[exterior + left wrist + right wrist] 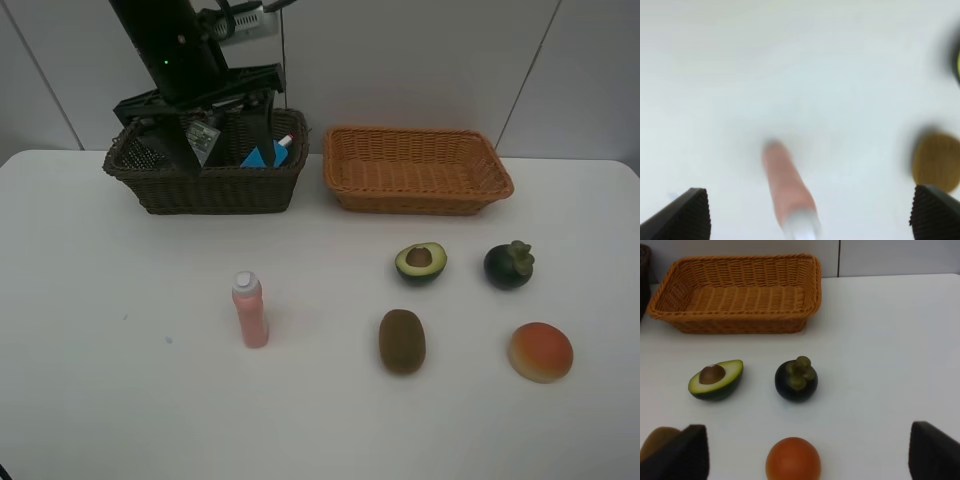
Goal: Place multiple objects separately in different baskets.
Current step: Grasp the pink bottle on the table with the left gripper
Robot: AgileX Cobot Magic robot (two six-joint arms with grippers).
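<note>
Pink bottle (250, 312): on desk (120, 400), left of centre, well apart from dark basket (210, 188); stands upright, white cap on top.
Left pincer (810, 214): jaws wide apart, nothing held; up by dark basket. Bottle is ahead of it, cap end nearest, approx centred btw the tips (view blurred).
Right pincer (807, 454): wide open, empty, facing mangosteen (795, 380) side.
Nearer arm: left, by my read.
Next move (est.): reach out & down, jaws across bottle's short width.
</note>
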